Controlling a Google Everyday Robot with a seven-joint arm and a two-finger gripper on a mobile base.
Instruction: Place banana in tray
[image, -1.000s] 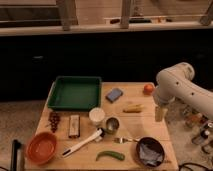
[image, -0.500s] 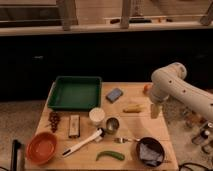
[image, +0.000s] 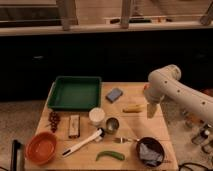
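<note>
The banana (image: 132, 108) is small and pale yellow and lies on the wooden table, right of centre. The dark green tray (image: 75, 93) sits at the table's back left and holds nothing. My gripper (image: 151, 112) hangs down from the white arm (image: 170, 85) just right of the banana, close to its right end and well above the table. It holds nothing that I can see.
Between the banana and the tray lie a blue sponge (image: 114, 94), a white cup (image: 96, 116) and a metal cup (image: 111, 124). Nearer the front are a fork (image: 127, 140), a dark bowl (image: 150, 150), a green pepper (image: 111, 156), a white brush (image: 82, 144), an orange bowl (image: 41, 147), grapes (image: 54, 120) and a brown bar (image: 74, 126).
The arm has swung left and lowered, bringing the gripper from the table's right edge to beside the banana. The objects on the table have not moved.
</note>
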